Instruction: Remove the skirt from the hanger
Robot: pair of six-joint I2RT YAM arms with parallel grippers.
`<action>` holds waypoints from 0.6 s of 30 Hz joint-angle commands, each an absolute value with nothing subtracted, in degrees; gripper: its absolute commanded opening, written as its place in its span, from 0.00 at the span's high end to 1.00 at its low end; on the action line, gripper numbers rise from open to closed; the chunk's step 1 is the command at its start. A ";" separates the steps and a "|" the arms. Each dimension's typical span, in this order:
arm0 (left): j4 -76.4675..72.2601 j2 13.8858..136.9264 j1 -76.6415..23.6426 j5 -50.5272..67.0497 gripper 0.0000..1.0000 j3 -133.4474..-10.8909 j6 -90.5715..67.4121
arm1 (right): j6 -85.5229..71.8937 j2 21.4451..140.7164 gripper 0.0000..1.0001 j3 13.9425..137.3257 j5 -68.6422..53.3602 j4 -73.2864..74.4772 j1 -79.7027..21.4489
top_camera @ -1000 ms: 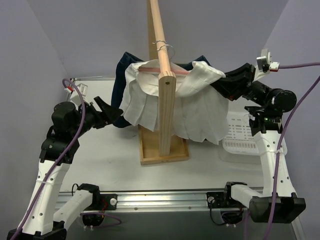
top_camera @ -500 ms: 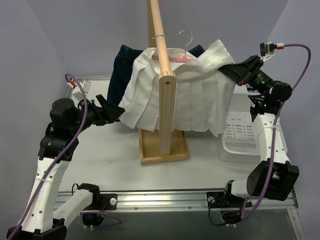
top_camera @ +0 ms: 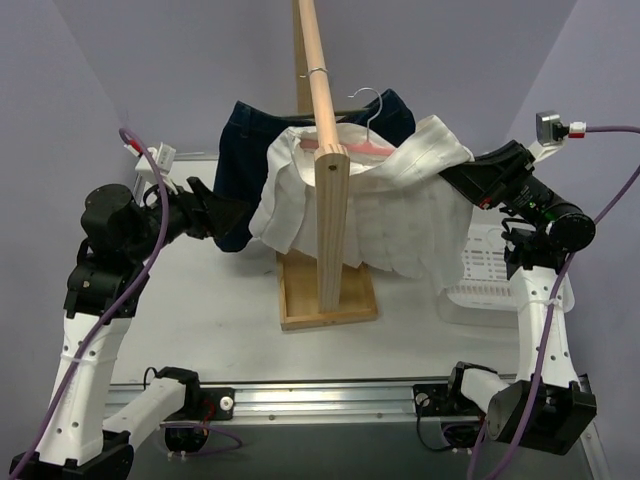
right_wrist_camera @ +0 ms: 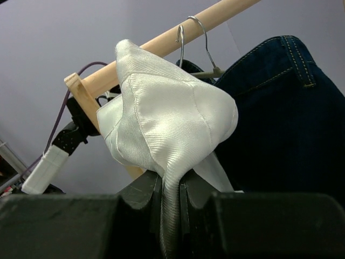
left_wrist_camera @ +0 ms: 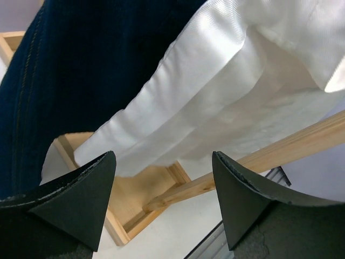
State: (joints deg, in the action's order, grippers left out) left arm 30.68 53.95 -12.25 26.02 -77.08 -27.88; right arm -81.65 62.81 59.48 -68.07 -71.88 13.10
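A white pleated skirt [top_camera: 400, 215] hangs over a pink hanger [top_camera: 352, 147] whose wire hook [top_camera: 372, 100] sits by the wooden rail [top_camera: 318, 70]. My right gripper [top_camera: 452, 174] is shut on a bunched corner of the skirt's waistband, stretching it out to the right. In the right wrist view the skirt [right_wrist_camera: 172, 118] fans out from between the jaws of the right gripper [right_wrist_camera: 171, 181]. My left gripper [top_camera: 236, 214] is open beside the skirt's left hem, holding nothing. In the left wrist view the skirt [left_wrist_camera: 226, 81] hangs just beyond the left gripper [left_wrist_camera: 163, 156].
Dark blue jeans [top_camera: 250, 150] hang on the same rail behind the skirt, close to my left fingers. The rail's wooden post [top_camera: 333, 230] stands in a tray base [top_camera: 330, 305]. A white basket [top_camera: 492, 272] lies at the right under my right arm.
My right gripper has pulled the skirt's waistband further right and lower, and the skirt has slid right along the hanger, baring more of the jeans. My left arm has risen slightly.
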 commanded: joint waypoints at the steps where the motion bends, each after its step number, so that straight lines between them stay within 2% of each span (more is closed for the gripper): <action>1: 26.02 55.90 -12.66 30.76 0.19 -78.14 -28.04 | -77.35 59.77 1.00 59.41 -66.27 -88.44 13.36; 8: 25.58 56.34 -12.92 32.78 0.19 -79.10 -25.49 | -64.70 52.92 1.00 56.78 -66.71 -69.55 13.36; 12: 23.91 57.13 -12.92 36.47 0.19 -79.98 -23.83 | -52.15 50.01 1.00 57.21 -66.53 -48.06 13.10; 18: 23.56 57.22 -12.92 38.05 0.18 -80.60 -20.92 | -39.57 47.38 1.00 58.53 -65.57 -30.37 11.52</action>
State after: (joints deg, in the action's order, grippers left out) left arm 27.11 57.23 -12.67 35.33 -77.97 -24.08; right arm -49.10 48.73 56.07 -68.93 -41.50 12.43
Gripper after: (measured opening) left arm 0.813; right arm 0.073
